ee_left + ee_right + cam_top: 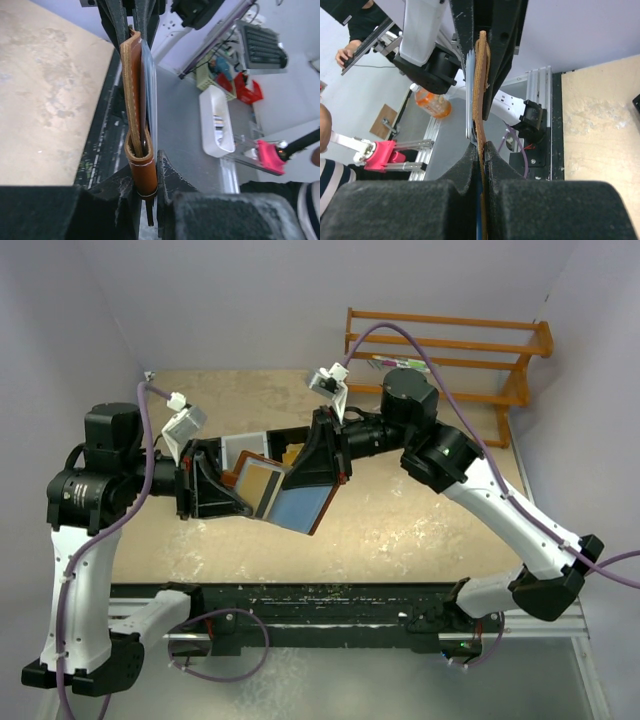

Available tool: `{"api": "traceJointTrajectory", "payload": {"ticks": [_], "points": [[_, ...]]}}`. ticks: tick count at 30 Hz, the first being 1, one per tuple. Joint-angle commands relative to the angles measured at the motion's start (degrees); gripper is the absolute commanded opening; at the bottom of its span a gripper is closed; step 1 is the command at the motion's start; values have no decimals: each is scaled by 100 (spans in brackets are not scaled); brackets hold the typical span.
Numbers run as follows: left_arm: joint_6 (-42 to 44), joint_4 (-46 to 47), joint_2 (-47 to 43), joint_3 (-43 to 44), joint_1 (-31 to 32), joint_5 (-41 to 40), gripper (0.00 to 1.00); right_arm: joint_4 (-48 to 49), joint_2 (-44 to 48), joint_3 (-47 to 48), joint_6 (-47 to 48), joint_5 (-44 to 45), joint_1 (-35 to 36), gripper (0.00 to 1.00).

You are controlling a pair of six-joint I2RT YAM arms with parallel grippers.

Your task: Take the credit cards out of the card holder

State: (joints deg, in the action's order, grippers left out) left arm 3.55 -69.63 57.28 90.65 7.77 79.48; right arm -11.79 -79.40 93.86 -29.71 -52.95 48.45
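Top external: high behind both arm bases, looking down on the beige speckled tabletop [400, 530] from afar. Left and right wrist: close-range, facing each other. All three share the brown leather fold-over card holder [300, 508] [134, 100] [481, 90], edge-on in both wrist views.

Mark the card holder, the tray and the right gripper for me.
card holder [131, 90]: left wrist view, on its brown leather outer face.
tray [245, 448]: top view, on its bare white compartment.
right gripper [481, 150]: right wrist view, between the fingertips, where they pinch the leather.
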Motion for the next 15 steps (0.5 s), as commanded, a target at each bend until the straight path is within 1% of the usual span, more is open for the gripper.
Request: {"api": "traceJointTrajectory", "payload": {"ticks": [1,2,3,4,6,7,8,12,15], "points": [[-938,790,-63,4,-45,1001,18,348,88,-8,225,-549,16,0],[-1113,932,-133,-64,-58,965,18,356,64,-4,241,-552,16,0],[-1272,1073,-202,-152,-71,905,15,387,41,18,248,-550,9,4],[-1412,1199,-294,-252,-80,865,11,423,24,29,243,-561,7,18],[-1632,1433,-466,-405,-78,708,3,531,-24,63,227,-530,-8,41],[-1663,1466,-509,-432,-82,658,2,535,-46,98,222,-475,-29,50],[-1660,1428,-517,-431,-83,537,0,537,-68,131,222,-411,-74,56],[-1429,1198,-523,-359,-91,-14,0,541,-23,145,-10,-16,-463,67],[-1178,991,-541,-258,-91,-961,0,174,252,281,-75,464,-1098,73]]}}
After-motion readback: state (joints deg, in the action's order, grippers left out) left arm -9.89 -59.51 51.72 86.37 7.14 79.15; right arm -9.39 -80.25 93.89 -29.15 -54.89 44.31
